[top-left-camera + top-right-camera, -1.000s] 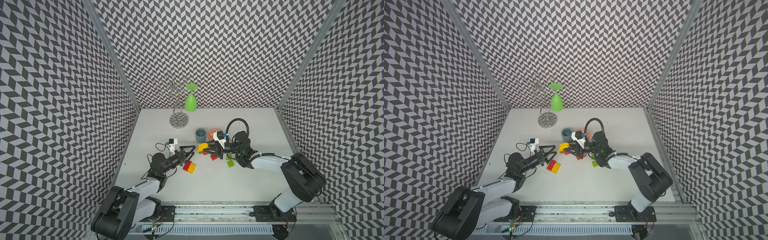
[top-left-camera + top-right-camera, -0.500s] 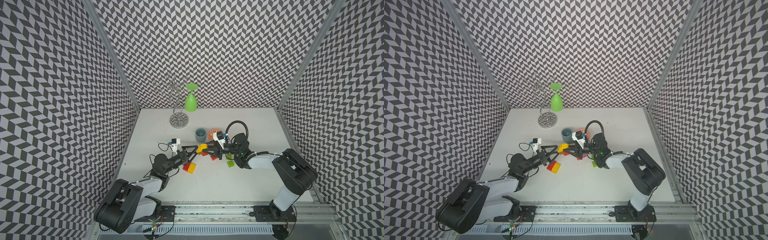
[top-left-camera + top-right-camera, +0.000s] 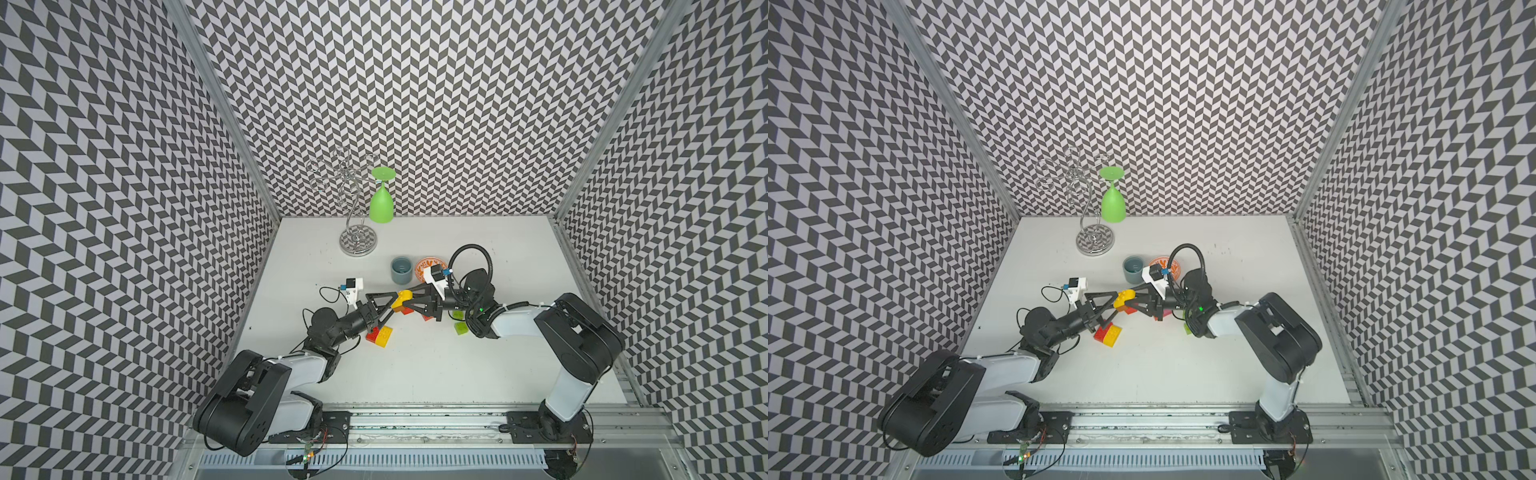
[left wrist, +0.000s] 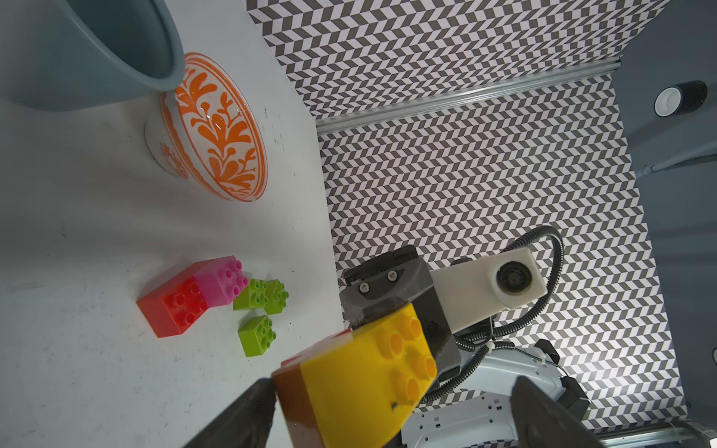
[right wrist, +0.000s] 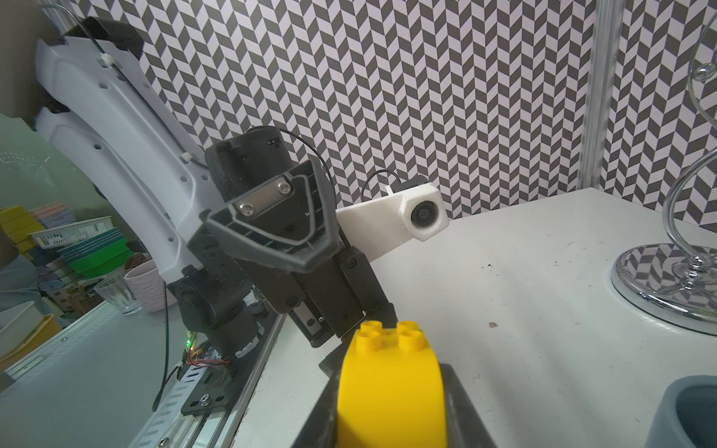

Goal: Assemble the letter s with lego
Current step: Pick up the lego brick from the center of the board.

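My right gripper is shut on a lego stack held above the table's middle. A curved yellow brick tops it, with an orange-brown brick and a red edge under that. My left gripper is open and straddles the same stack from the left. One of its fingers touches the brown side, and the other stands apart. A joined red-and-yellow pair lies under the left gripper. A red-and-pink pair and three lime green bricks lie beneath the right gripper.
A blue-grey cup and an orange-patterned bowl stand just behind the grippers. A chrome glass rack with a hanging green glass is at the back. Patterned walls close three sides, and a rail runs along the front edge.
My left gripper has edged right until its jaws straddle the held stack, and they have narrowed slightly. The right arm has shifted a little left, still gripping the stack.
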`<state>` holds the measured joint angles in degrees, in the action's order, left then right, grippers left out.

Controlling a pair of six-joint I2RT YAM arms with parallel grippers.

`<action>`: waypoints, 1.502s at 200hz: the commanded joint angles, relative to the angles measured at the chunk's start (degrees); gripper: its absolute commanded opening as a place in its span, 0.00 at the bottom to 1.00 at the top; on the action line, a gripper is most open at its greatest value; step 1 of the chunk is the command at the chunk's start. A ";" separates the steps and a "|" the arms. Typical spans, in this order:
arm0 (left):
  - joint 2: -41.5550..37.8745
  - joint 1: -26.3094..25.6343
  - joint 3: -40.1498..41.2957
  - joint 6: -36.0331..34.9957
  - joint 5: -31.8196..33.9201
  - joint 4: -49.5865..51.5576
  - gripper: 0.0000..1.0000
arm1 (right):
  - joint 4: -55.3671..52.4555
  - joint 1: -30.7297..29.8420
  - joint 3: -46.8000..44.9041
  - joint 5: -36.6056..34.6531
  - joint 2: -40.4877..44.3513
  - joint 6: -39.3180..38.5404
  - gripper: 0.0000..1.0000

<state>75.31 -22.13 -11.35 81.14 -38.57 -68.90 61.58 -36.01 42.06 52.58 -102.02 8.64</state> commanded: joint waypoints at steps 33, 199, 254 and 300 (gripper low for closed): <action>6.00 -0.31 1.82 4.96 0.28 -14.77 0.85 | 7.30 -1.43 0.74 1.13 -2.20 1.38 0.15; 20.67 -1.05 3.36 12.22 -1.19 -36.87 0.53 | -2.71 -1.70 1.44 0.57 -1.65 -5.64 0.20; 20.33 -1.01 2.52 10.05 -3.01 -34.08 0.45 | -12.28 -1.61 4.28 0.78 -0.78 -9.55 0.29; 17.38 -1.06 1.45 5.91 -5.23 -26.89 0.44 | -20.66 -0.97 7.88 2.00 -0.71 -11.41 0.45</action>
<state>95.48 -22.00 -8.34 92.42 -38.26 -90.59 46.39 -36.84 46.87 54.24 -104.16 -1.30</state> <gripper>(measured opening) 0.538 0.411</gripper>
